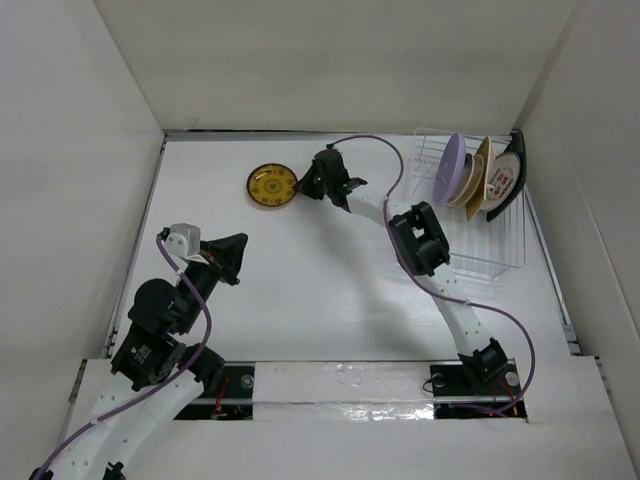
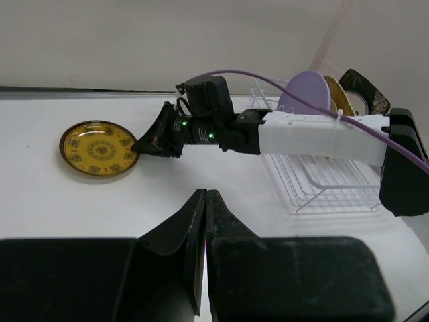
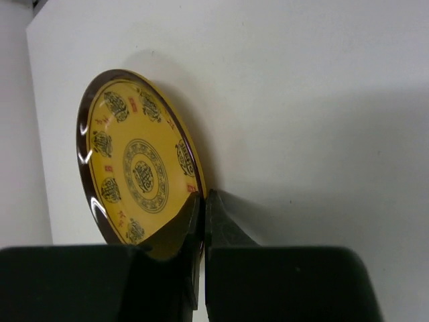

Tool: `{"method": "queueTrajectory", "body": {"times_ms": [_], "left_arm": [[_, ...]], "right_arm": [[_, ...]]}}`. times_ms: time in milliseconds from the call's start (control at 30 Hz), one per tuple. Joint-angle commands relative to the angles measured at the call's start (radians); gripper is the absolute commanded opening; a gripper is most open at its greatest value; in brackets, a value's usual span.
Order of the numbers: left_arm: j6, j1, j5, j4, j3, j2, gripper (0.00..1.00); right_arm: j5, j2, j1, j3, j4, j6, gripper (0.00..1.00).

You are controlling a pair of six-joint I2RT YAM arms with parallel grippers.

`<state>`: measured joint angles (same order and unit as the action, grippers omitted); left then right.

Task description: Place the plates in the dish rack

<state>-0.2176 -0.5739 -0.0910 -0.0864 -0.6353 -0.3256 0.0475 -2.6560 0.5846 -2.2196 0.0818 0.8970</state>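
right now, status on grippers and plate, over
Left gripper shut, empty. Right gripper shut at rim of brown-and-yellow patterned round plate, grip unconfirmed. Plate flat on table, outside white wire dish rack. Nothing lying between them.

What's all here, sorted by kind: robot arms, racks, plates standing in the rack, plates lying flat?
Robot arms: 2
White wire dish rack: 1
Plates standing in the rack: 4 distinguishable, maybe more hidden
Brown-and-yellow patterned round plate lying flat: 1
Total: 8

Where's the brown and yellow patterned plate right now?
Top view: the plate lies flat on the table, far side, well left of the dish rack, with the right gripper at its right rim.
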Motion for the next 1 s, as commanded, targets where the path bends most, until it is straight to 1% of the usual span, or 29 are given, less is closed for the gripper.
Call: {"method": "queueTrajectory", "body": {"times_ms": [0, 33, 67, 133, 167, 200, 233, 267, 300, 333, 367, 400, 433, 467, 500, 533, 567, 600, 633, 667, 700, 767, 800, 900, 933, 967], "left_arm": [[0.012, 0.005, 0.000, 0.053, -0.012, 0.028, 0.00], [0.012, 0.005, 0.002, 0.054, -0.010, 0.033, 0.00], [0.012, 0.005, 0.005, 0.053, -0.010, 0.036, 0.00], [0.012, 0.005, 0.005, 0.050, -0.010, 0.045, 0.00], [0.011, 0.005, 0.004, 0.048, -0.010, 0.052, 0.00], [0.011, 0.005, 0.004, 0.048, -0.010, 0.057, 0.00], [0.009, 0.005, 0.004, 0.048, -0.010, 0.062, 0.00], [0.006, 0.005, 0.013, 0.047, -0.009, 0.066, 0.00], [0.004, 0.005, 0.019, 0.047, -0.009, 0.071, 0.00], [0.004, 0.005, 0.028, 0.047, -0.010, 0.074, 0.00], [0.004, 0.005, 0.048, 0.048, -0.012, 0.076, 0.01], [0.004, 0.005, 0.057, 0.050, -0.014, 0.077, 0.01], [0.003, 0.005, 0.063, 0.050, -0.015, 0.082, 0.02], [0.003, 0.005, 0.079, 0.050, -0.015, 0.086, 0.03], [0.001, 0.005, 0.080, 0.051, -0.015, 0.098, 0.03], [0.001, 0.005, 0.083, 0.053, -0.014, 0.105, 0.04], [0.000, 0.005, 0.085, 0.053, -0.014, 0.111, 0.05], [0.000, 0.005, 0.085, 0.057, -0.012, 0.121, 0.06], [0.000, 0.005, 0.085, 0.057, -0.014, 0.123, 0.07], [-0.002, 0.005, 0.115, 0.057, -0.012, 0.123, 0.07], [-0.003, 0.005, 0.120, 0.057, -0.015, 0.122, 0.08], [-0.003, 0.005, 0.134, 0.057, -0.015, 0.122, 0.08], [-0.005, 0.005, 0.137, 0.057, -0.017, 0.122, 0.08], [-0.006, 0.005, 0.142, 0.057, -0.015, 0.128, 0.09], [-0.006, 0.005, 0.142, 0.057, -0.017, 0.129, 0.09], [-0.006, 0.005, 0.142, 0.056, -0.015, 0.131, 0.09]], "right_arm": [[-0.031, 0.076, 0.033, 0.086, -0.120, 0.028, 0.00], [-0.041, 0.112, 0.034, 0.169, -0.157, 0.026, 0.00], [-0.046, 0.195, 0.034, 0.207, -0.184, 0.020, 0.00], [-0.107, 0.286, 0.034, 0.291, -0.235, -0.036, 0.00], [-0.167, 0.394, 0.034, 0.322, -0.243, -0.112, 0.00], [-0.167, 0.454, 0.034, 0.354, -0.238, -0.159, 0.00], [-0.251, 0.516, 0.034, 0.391, -0.234, -0.200, 0.00], [-0.282, 0.577, 0.020, 0.475, -0.229, -0.242, 0.00], [-0.310, 0.693, -0.009, 0.510, -0.205, -0.321, 0.00], [-0.377, 0.743, -0.025, 0.538, -0.174, -0.358, 0.00], [-0.412, 0.784, -0.041, 0.557, -0.133, -0.401, 0.00], [-0.461, 0.821, -0.055, 0.566, -0.016, -0.482, 0.00], [-0.597, 0.887, -0.066, 0.571, 0.033, -0.521, 0.00], [-0.663, 0.919, -0.080, 0.581, 0.062, -0.565, 0.00], [-0.737, 0.948, -0.080, 0.598, 0.126, -0.639, 0.00], [-0.865, 0.976, -0.101, 0.601, 0.157, -0.670, 0.00], [-0.909, 1.014, -0.101, 0.600, 0.188, -0.700, 0.00], [-0.951, 1.027, -0.118, 0.591, 0.267, -0.737, 0.00], [-1.038, 1.031, -0.118, 0.563, 0.298, -0.757, 0.00], [-1.076, 1.038, -0.140, 0.549, 0.321, -0.780, 0.00], [-1.104, 1.035, -0.149, 0.535, 0.379, -0.806, 0.00], [-1.133, 1.015, -0.163, 0.467, 0.456, -0.808, 0.00], [-1.141, 0.986, -0.163, 0.447, 0.519, -0.817, 0.00], [-1.195, 0.900, -0.172, 0.351, 0.620, -0.823, 0.00], [-1.195, 0.900, -0.172, 0.331, 0.621, -0.828, 0.00], [-1.193, 0.862, -0.172, 0.296, 0.637, -0.837, 0.00]]}}
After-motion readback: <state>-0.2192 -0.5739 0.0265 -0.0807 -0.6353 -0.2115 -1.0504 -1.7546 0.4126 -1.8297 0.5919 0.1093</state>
